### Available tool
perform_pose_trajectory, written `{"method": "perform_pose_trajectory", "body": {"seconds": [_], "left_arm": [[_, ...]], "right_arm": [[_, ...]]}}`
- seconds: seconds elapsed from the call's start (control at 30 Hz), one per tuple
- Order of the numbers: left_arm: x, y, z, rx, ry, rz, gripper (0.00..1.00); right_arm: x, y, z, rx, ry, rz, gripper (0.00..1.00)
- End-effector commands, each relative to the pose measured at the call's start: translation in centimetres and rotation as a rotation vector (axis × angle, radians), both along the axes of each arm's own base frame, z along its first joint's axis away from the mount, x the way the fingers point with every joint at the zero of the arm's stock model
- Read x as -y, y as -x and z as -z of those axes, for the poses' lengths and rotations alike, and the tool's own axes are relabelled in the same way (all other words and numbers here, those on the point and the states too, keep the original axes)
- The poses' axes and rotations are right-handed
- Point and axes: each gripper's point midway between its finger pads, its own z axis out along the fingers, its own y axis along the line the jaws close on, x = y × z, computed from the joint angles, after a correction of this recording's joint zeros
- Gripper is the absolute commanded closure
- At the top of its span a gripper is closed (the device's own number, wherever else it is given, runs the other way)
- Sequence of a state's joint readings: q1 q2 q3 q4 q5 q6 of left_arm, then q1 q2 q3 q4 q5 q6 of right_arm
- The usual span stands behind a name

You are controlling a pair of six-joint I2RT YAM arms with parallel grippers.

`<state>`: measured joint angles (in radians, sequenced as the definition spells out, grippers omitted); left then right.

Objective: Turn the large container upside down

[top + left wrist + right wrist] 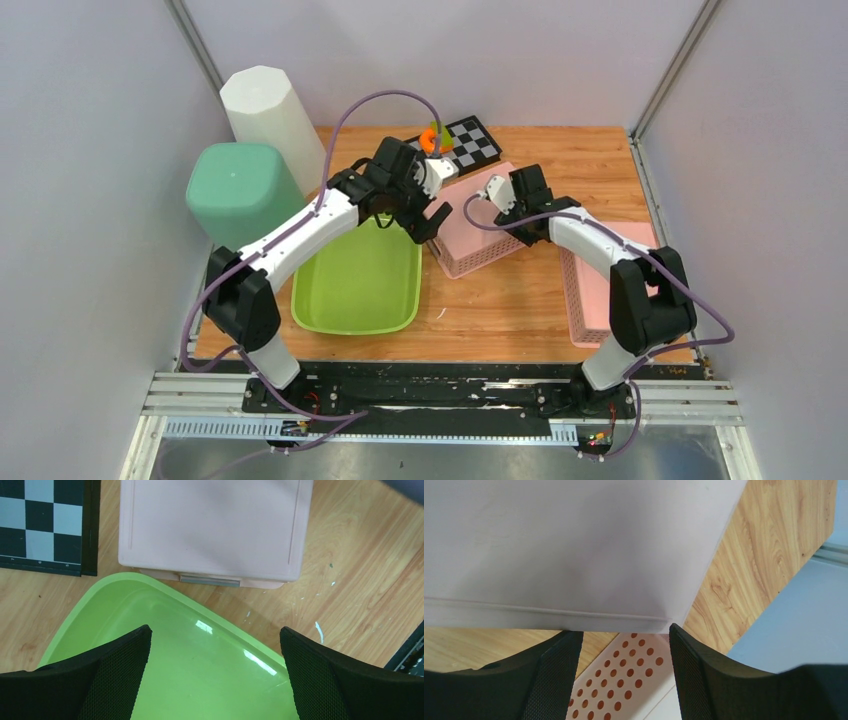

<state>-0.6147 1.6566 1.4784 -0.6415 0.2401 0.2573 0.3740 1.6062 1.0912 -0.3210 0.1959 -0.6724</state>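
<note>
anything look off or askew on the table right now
The middle pink basket sits askew: its flat base faces up and it is turned at an angle, lattice wall showing on its near side. The green tray lies flat, open side up, and the other pink basket lies flat, closed side up.

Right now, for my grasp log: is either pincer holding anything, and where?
Nothing: left pincer open above the green tray, right pincer open at the pink container's edge.

Top camera looks down from behind — wrist cameras close, sharing the pink basket [210, 530].
</note>
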Motion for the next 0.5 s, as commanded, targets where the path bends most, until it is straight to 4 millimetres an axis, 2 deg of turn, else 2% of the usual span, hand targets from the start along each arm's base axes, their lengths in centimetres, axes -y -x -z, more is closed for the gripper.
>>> {"method": "perform_pose_trajectory", "body": {"seconds": [0.0,0.2,0.27,0.33,0.47], "left_arm": [[-0.1,0.5,1.4,0.003,-0.077,0.035,0.00],[0.3,0.4,2.3,0.014,-0.128,0.034,0.00],[0.3,0.0,1.8,0.024,-0.120,0.005,0.00],[0.2,-0.5,0.8,0.047,-0.105,-0.028,0.00],[-0.3,-1.1,-2.8,0.101,-0.025,-0.077,0.00]], "right_arm": [[2.2,-1.2,-1.1,0.029,0.010,0.095,0.34],[2.4,-0.9,-2.8,0.025,-0.045,0.109,0.34],[1.3,-0.1,-4.0,0.022,-0.120,0.080,0.34],[-0.8,1.0,-5.4,0.009,-0.239,0.028,0.34],[-4.5,3.1,-8.3,0.011,-0.396,-0.069,0.34]]}}
